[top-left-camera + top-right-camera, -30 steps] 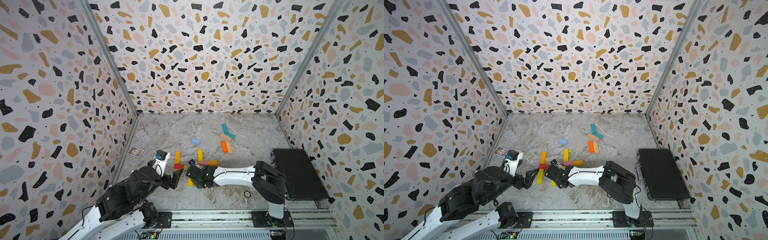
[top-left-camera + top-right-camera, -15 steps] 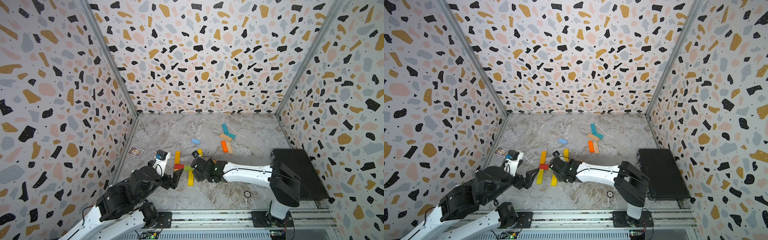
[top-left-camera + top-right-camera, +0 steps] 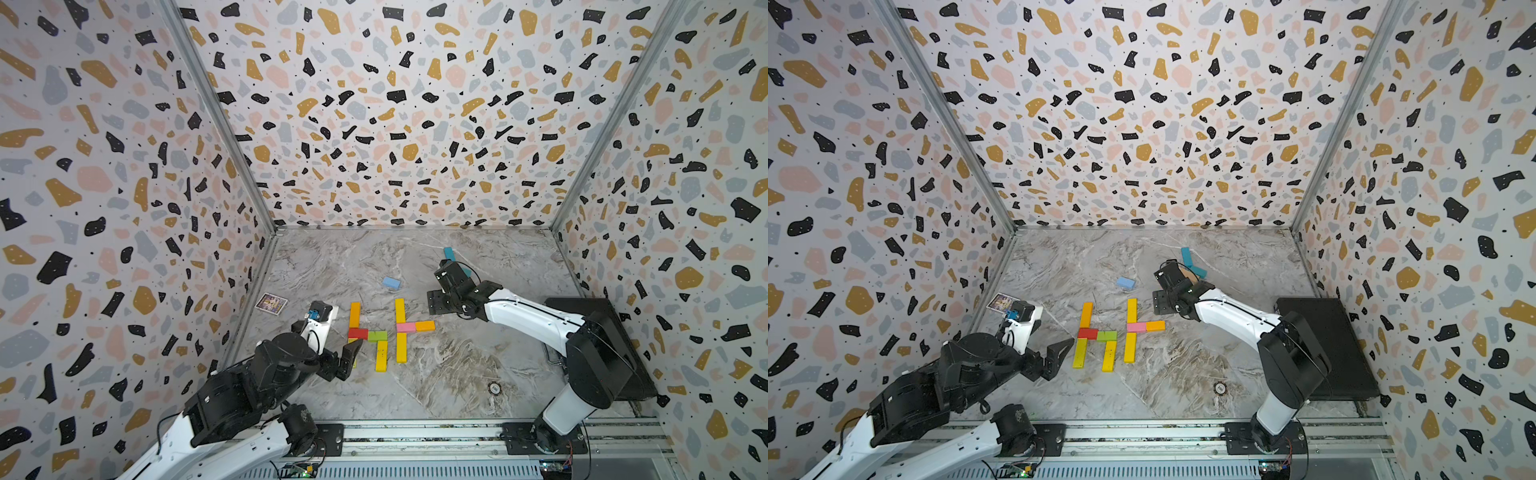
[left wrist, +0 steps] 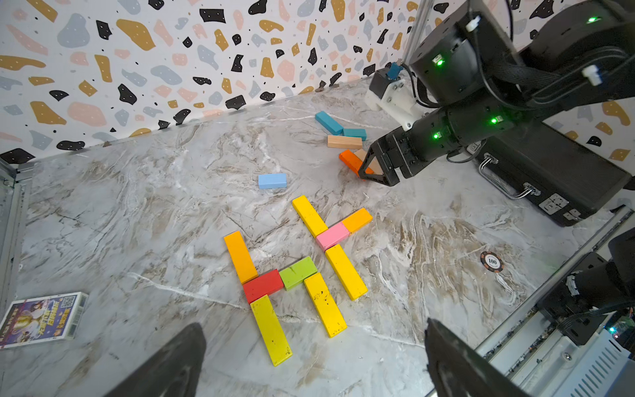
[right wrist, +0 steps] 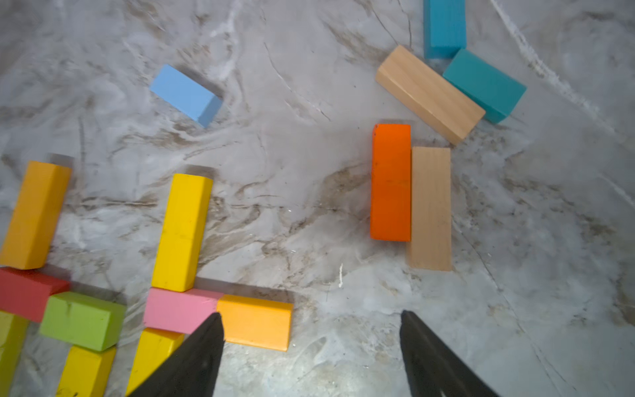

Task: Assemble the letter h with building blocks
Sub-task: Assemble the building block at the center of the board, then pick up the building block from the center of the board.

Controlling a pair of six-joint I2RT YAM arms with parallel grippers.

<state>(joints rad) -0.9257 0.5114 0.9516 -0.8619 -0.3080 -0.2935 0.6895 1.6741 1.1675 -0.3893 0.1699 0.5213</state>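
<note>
The right gripper (image 5: 309, 314) hung apart and empty with the orange block (image 5: 390, 182) and tan block (image 5: 430, 208) just ahead of its tips, while the left gripper (image 4: 312, 323), spread wide, faced the laid-out building blocks (image 4: 297, 273).

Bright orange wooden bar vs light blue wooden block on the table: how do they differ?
The bright orange wooden bar is long; the light blue wooden block is short. The orange bar lies flush against a tan wooden bar; the blue block lies alone. Both lie flat on the marble table, unheld.
</note>
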